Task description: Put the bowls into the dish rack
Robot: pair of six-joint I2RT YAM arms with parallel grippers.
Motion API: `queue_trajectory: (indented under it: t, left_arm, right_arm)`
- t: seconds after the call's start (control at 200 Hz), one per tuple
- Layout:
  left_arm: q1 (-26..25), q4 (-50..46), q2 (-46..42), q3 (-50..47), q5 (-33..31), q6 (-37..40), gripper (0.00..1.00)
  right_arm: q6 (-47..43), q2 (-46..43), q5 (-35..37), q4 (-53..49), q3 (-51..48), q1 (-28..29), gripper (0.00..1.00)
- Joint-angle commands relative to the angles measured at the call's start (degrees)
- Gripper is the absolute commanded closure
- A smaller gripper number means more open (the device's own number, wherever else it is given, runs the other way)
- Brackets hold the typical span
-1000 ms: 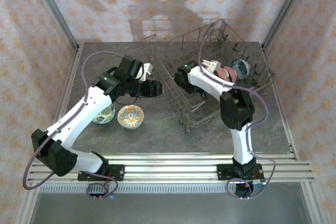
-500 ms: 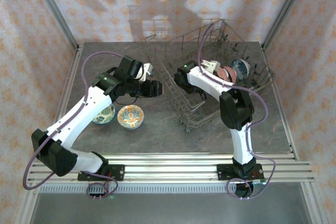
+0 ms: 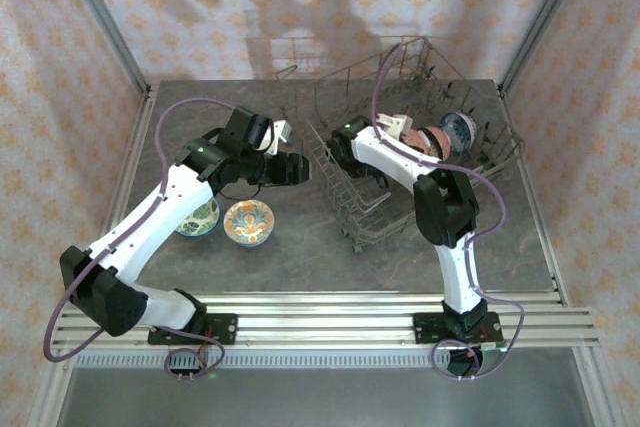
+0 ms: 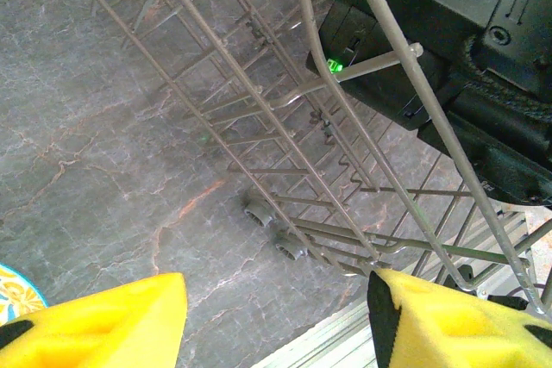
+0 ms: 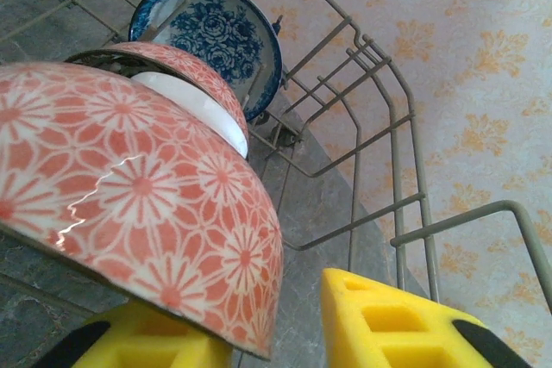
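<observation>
Top external view: the rack (image 3: 365, 215) stands at 2 o'clock on the table (image 3: 300, 252). An orange bowl (image 3: 249, 222) and a green bowl (image 3: 198, 217) lie at 8 o'clock. Near the rack's 9 o'clock side the left gripper (image 3: 292, 169) hovers, with its jaws spread and empty. In the right wrist view the right gripper (image 5: 276, 329) is spread too. The pink bowl (image 5: 129, 178) leans on one finger (image 5: 164, 333), inside the rack. A blue bowl (image 5: 211, 28) stands behind it at 12 o'clock.
</observation>
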Motion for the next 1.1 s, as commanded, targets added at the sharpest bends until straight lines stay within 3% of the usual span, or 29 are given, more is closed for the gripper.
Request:
queue_trajectory:
  t: [0.0,0.48,0.766,1.096]
  left_arm:
    - [-0.3,-0.8,-0.1,0.5,0.6,1.2,0.41]
    - [-0.2,-2.3,0.9,0.7,-1.6,1.0,0.41]
    - [-0.1,-3.5,1.9,1.9,-2.1,1.1,0.41]
    - [0.4,-4.9,2.7,2.6,-2.7,1.3,0.41]
  right_arm:
    - [-0.3,0.4,1.3,-8.6,2.3,0.5,0.58]
    - [-4.8,1.1,1.6,-8.1,4.3,1.7,0.44]
    - [-13.5,-0.8,-1.5,0.4,2.3,2.0,0.36]
    - [-21.3,-0.8,-5.0,9.6,-2.2,1.8,0.35]
